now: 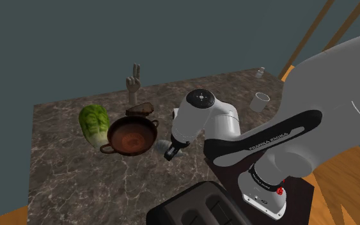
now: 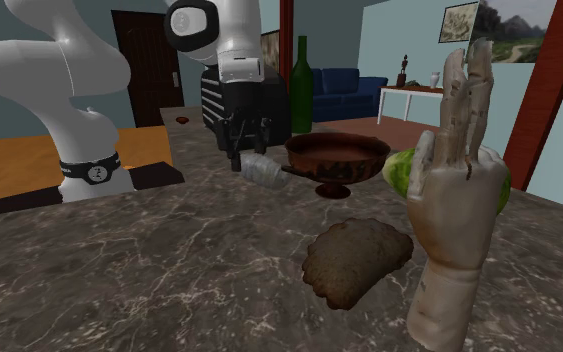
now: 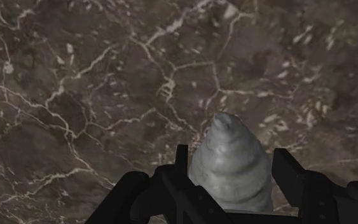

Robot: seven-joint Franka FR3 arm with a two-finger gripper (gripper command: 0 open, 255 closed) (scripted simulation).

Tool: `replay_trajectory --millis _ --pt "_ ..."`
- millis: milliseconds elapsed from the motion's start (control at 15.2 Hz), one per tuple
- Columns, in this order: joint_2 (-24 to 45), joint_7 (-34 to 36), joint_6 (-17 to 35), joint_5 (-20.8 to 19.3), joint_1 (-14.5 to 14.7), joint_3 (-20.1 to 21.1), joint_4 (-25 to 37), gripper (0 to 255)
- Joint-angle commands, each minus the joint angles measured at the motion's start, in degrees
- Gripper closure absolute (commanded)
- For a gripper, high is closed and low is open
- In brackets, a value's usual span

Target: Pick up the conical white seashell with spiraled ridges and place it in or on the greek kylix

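We see the jaws closed around the wide end of the pale grey, ridged seashell [image 3: 229, 168], one black finger on each flank and its tip pointing away from the hand. In the second exterior view the seashell hangs tilted just under the fingers, beside the brown kylix [image 2: 337, 152] and not inside it. We cannot tell whether it clears the dark marble counter [image 1: 63, 172].

The lettering along the white arm [image 1: 271, 135] reads "FRANKA EMIKA". We find no other writing that we can read.

In the shoulder view a green cabbage [image 1: 94, 124] lies at the kylix's left. A brown piece of bread [image 1: 142, 109] and a wooden hand [image 1: 133, 86] stand behind it. A black toaster [image 1: 201, 208] sits at the lower edge and a white cup [image 1: 259, 101] stands well apart on the right.
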Motion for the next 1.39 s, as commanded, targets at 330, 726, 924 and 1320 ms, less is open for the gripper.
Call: replay_trajectory --millis 330,726,924,1320 --pt "0.0 0.01 0.02 -0.01 0.0 0.0 0.0 255" --pt "-3.97 -2.6 -4.99 2.58 2.16 -2.31 1.33 255" --pt "-6.07 -3.78 -7.95 3.55 3.08 -3.5 2.29 255" --pt "-9.67 -5.58 -13.69 4.69 4.31 -5.56 4.59 255"
